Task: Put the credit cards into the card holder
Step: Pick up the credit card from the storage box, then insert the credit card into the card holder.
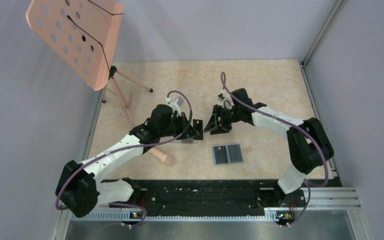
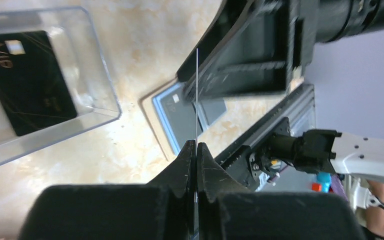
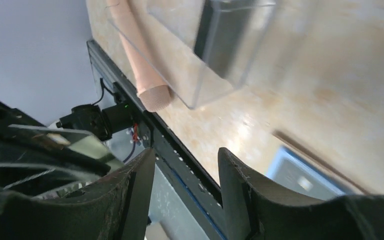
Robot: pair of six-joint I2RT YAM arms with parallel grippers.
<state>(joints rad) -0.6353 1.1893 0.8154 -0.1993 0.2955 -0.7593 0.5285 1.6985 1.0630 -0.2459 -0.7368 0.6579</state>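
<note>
My left gripper (image 2: 196, 145) is shut on a credit card (image 2: 197, 95), which shows edge-on as a thin line rising from the fingertips. In the top view that dark card (image 1: 198, 125) stands upright between the left gripper (image 1: 194, 132) and the right gripper (image 1: 210, 127). The right gripper (image 3: 187, 160) is open with nothing between its fingers, just beside the card. The card holder (image 1: 227, 154) lies open on the table in front of both grippers, blue-grey side up, with dark cards on it. Another black credit card (image 2: 30, 85) lies inside the clear box (image 2: 100, 75).
The clear plastic box (image 3: 205, 65) sits under the left gripper. A pink stand (image 1: 75, 35) is at the back left, and a separate pink padded stick rests near the box. The black base rail (image 1: 205, 192) runs along the table's near edge.
</note>
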